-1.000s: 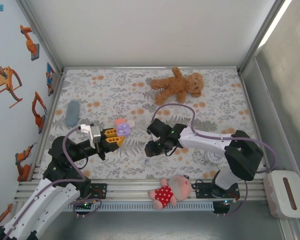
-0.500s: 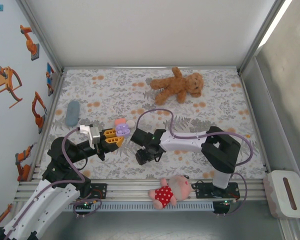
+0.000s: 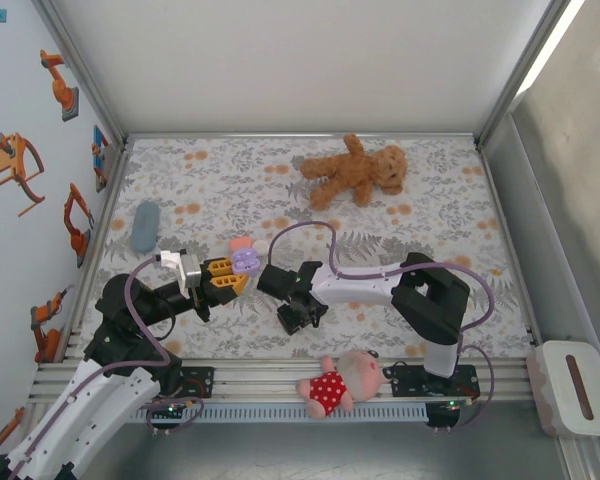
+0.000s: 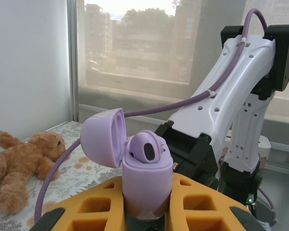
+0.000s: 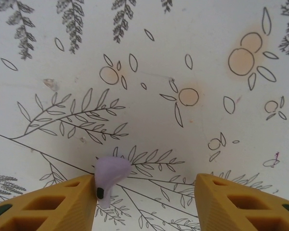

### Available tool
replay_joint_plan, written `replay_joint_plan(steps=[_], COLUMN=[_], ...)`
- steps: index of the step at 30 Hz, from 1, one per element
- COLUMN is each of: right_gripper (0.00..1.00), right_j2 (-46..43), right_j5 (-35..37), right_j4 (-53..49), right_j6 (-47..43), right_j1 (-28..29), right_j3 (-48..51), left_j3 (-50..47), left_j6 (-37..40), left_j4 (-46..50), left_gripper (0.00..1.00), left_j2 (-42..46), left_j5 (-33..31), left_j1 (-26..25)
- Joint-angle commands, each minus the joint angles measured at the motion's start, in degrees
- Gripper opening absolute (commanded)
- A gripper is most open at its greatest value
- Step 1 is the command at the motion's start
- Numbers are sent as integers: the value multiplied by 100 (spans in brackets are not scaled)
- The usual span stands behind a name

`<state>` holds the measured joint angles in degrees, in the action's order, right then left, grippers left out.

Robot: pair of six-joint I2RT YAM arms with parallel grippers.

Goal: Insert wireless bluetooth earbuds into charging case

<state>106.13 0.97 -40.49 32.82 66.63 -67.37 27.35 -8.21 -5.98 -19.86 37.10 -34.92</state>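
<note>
- One loose lilac earbud point(image 5: 110, 172) lies on the flower-printed table point(image 3: 230, 180). In the right wrist view it sits at 7 o'clock, with its dark tip against one yellow finger point(image 5: 53, 202).
- The right gripper point(image 5: 144, 195) stands with its fingers wide apart. Only that one finger touches the earbud, and nothing is clamped.
- A second lilac earbud point(image 4: 147, 147) sits in the open lilac charging case point(image 4: 145, 178). The case lid point(image 4: 103, 139) is swung back toward 10 o'clock in the left wrist view.
- The left gripper point(image 4: 144, 219) is clamped on the base of that case and holds it upright above the table.
- From above, the right gripper is near the held case, at its 4 o'clock.
- A coral case point(image 3: 240, 243) lies just beside the lilac one at its 12 o'clock. I cannot tell if they touch.
- A brown teddy bear point(image 3: 352, 170) lies well apart at 1 o'clock.
- A grey-blue oblong thing point(image 3: 145, 226) lies at 10 o'clock, by the table's left edge.
- A pink doll in a red dress point(image 3: 340, 380) lies on the near rail at 5 o'clock.
</note>
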Motion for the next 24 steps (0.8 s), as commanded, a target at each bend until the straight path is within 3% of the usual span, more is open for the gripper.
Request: replay_joint_plan(steps=[1, 14, 24], right_gripper=[53, 52, 43], right_j2=[-41, -47, 253], right_j5=[201, 35, -92], right_j4=[-264, -96, 67], right_j6=[-56, -104, -47], right_j1=[52, 56, 58], right_j3=[-164, -555, -505], left_j3=[44, 51, 68], left_j6=[100, 92, 135], left_j4=[-79, -36, 6], left_gripper=[1, 1, 1], left_j2=[26, 50, 62], left_j5=[7, -6, -33], left_j1=[-33, -35, -33])
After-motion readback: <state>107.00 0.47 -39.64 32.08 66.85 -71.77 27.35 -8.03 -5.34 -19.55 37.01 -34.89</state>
